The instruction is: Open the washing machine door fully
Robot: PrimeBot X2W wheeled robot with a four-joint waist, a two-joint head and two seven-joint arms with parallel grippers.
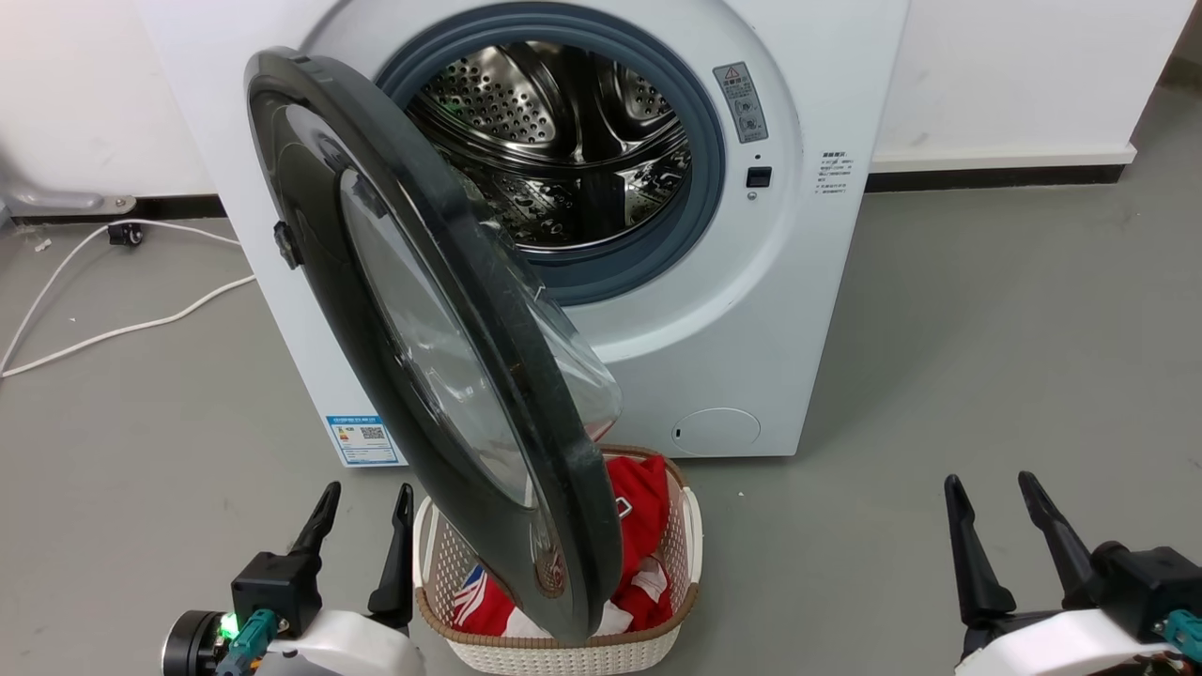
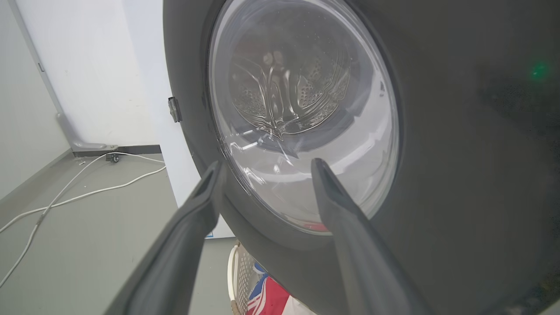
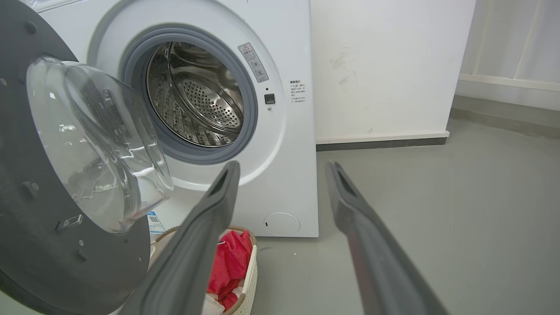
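The washing machine door is a big round black ring with a bulging clear glass bowl. It stands swung out about square to the white machine, hinged on the left, baring the steel drum. My left gripper is open at the lower left, just left of the door's lower rim and apart from it. In the left wrist view the door's outer face looms close behind my left gripper. My right gripper is open at the lower right, far from the door. The right wrist view shows the door's inner side past my right gripper.
A white woven basket with red clothes sits on the grey floor under the door's free edge. White cables trail over the floor left of the machine. A small round white flap is low on the machine front. Bare floor spreads to the right.
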